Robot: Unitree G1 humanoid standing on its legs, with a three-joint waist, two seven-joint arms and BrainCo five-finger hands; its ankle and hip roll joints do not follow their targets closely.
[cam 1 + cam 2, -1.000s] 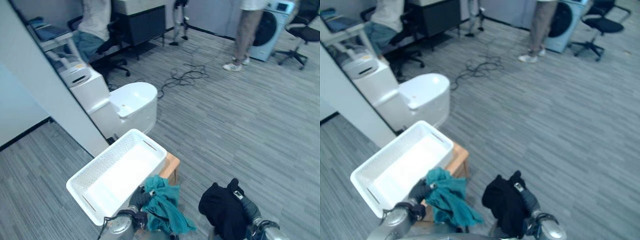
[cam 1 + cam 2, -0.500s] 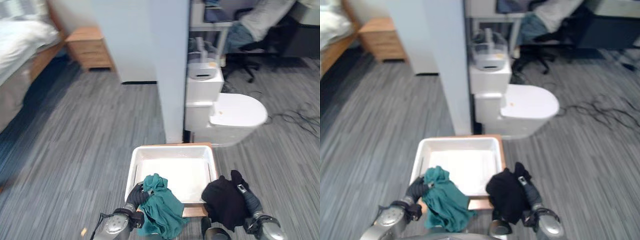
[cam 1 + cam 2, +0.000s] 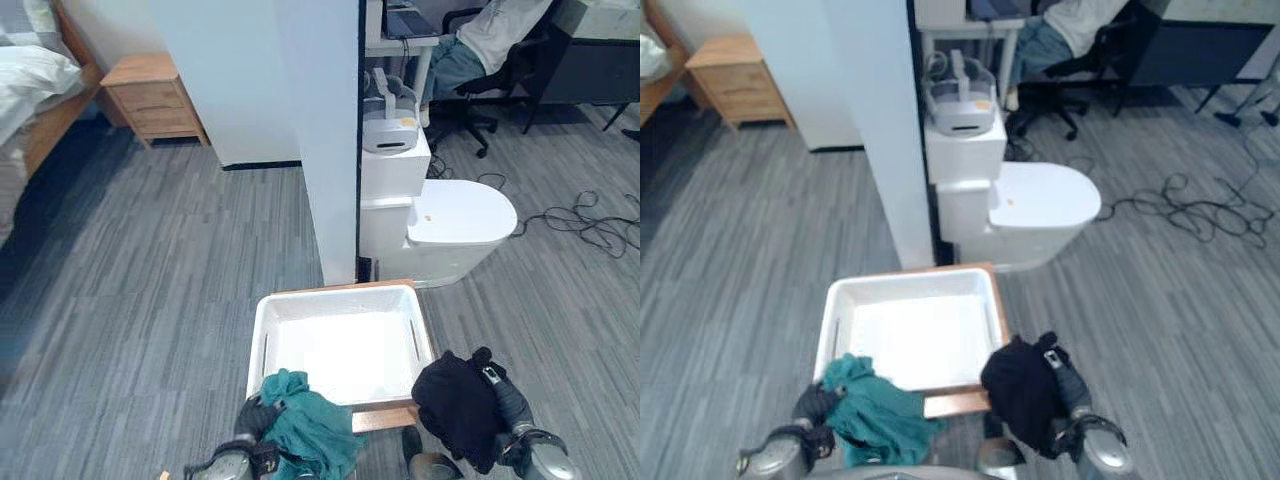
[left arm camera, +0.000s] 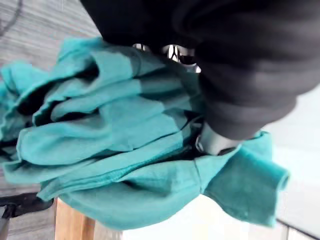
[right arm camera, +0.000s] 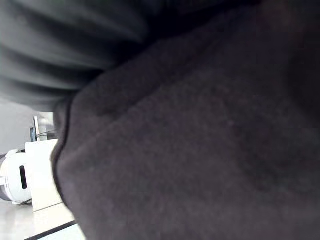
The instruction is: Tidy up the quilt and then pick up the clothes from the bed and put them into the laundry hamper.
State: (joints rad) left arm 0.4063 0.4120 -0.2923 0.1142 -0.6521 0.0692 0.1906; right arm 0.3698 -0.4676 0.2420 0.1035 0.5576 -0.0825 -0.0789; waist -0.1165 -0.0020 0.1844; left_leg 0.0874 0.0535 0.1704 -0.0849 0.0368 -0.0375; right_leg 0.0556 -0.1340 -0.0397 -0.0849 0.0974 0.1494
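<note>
Clothes are off the bed; my left hand (image 3: 255,420) is curled round the teal garment (image 3: 312,430), right hand (image 3: 508,405) clutching the black garment (image 3: 455,405), both at the white laundry hamper (image 3: 340,345)'s near edge; just the drop left.

Lighting's even and bright overhead, you get only soft shadows on the floor (image 3: 150,280). The white hamper (image 3: 340,345) glares a bit inside. Both wrist views are blurry up close.

Teal garment (image 3: 312,432), black garment (image 3: 455,408), white hamper (image 3: 338,294), grey striped carpet (image 3: 150,290)
</note>
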